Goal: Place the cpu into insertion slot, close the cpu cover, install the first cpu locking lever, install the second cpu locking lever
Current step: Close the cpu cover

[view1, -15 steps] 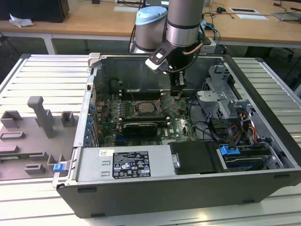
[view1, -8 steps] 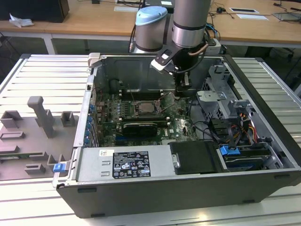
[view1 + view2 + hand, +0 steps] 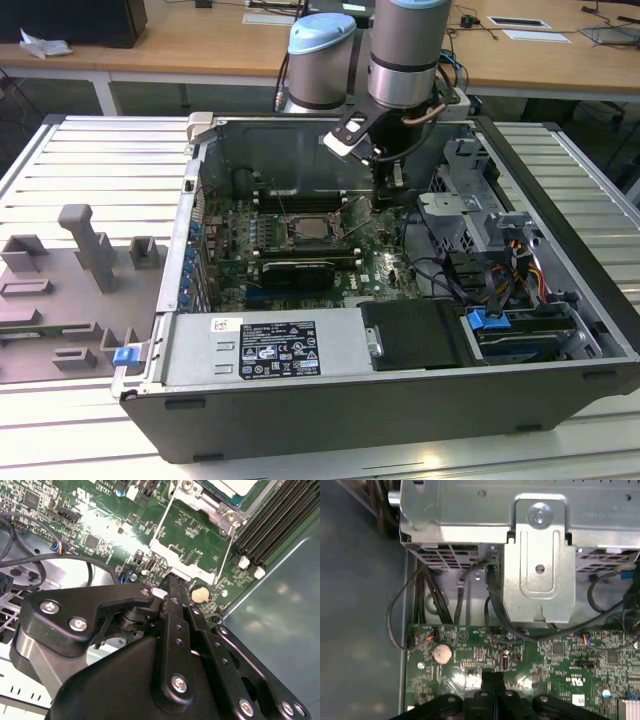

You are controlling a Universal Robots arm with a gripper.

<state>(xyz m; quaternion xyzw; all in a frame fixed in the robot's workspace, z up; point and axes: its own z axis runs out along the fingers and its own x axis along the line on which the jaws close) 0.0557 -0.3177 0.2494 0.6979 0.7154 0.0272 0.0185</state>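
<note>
Exterior high; wrist views near motherboard (image 3: 545, 655)

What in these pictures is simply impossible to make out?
1. Second wrist view: the cpu is cut off by the picture's edge, so its seating is unclear.
2. Second wrist view: the gripper hides with its own body whether it touches the open cpu cover.
3. Exterior view: the insertion slot is too small to show how the cpu lies.

We see bright, even overhead room light in the exterior view, with the computer case (image 3: 300, 400) dimmer inside, beneath the arm (image 3: 405, 50). In both wrist views white glare patches wash the green motherboard (image 3: 125, 525) (image 3: 560, 655); the black gripper (image 3: 172, 582) reads dark, and the metal bracket (image 3: 540, 570) shines pale
</note>
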